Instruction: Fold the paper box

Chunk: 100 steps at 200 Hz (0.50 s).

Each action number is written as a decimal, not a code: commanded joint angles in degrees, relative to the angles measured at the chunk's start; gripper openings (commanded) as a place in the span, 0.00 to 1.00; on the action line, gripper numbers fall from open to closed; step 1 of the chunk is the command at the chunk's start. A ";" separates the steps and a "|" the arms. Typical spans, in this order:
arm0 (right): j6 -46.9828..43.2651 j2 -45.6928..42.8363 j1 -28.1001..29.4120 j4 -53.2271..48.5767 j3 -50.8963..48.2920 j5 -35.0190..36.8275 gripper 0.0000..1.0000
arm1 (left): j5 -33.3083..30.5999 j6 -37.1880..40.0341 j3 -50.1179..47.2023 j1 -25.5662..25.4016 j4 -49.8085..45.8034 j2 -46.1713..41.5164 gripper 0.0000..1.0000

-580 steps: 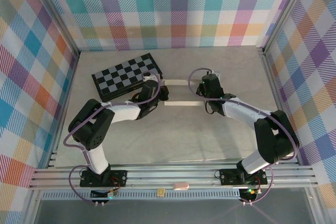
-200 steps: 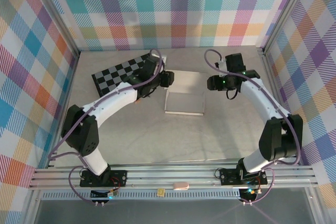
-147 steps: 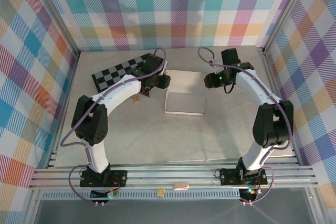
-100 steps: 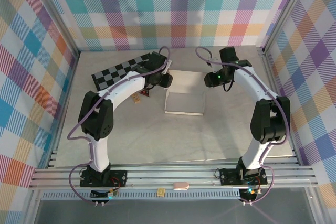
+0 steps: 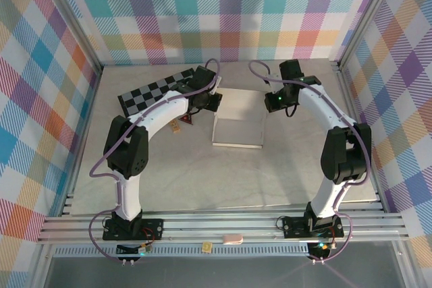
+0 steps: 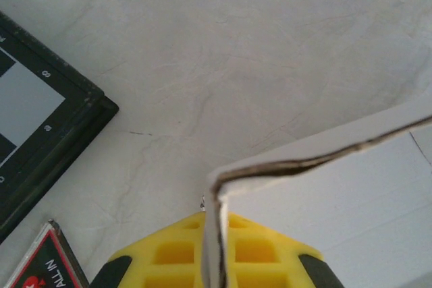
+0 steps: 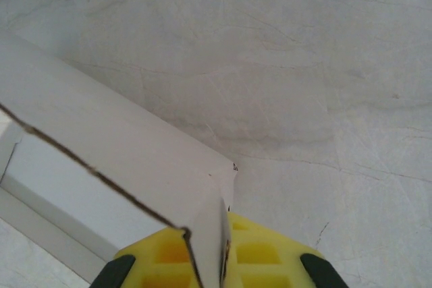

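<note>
2 grippers are clamped on the paper box [image 5: 237, 126], which sits on the table [image 5: 202, 180] just beside the checkered board [image 5: 152, 92], near it but with bare tabletop between them. The left gripper [image 5: 213, 102] pinches the box's raised wall at the far corner nearest the board. The right gripper [image 5: 271, 102] pinches the matching far corner on the side away from the board. In the left wrist view the thin white wall runs edge-on between the yellow pads [image 6: 270, 257], and its cut edge already bows in a shallow wave away from the grip. In the right wrist view the wall meets a short side flap right at the pinch. From that bowing I judge the cardboard to be very light, thin and springy. It should be stiff enough to stand along a crease but quick to buckle, kink or tear if it is pulled across its span. It will probably slide on the smooth table rather than resist a push. The corners close to the fold lines look like the best hold, because 2 panels brace each other there, whereas a pinch in the middle of a wall would likely just dent it. Both arms should move together so that the far wall is not twisted or stretched between them. A small red-and-black card [image 5: 181, 124] lies on the near side of the board, clear of the box.
</note>
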 commanded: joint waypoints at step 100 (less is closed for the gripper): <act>24.30 -4.76 6.98 28.93 -10.74 16.65 0.00 | -5.13 -12.50 -7.26 -1.70 24.73 -2.19 0.00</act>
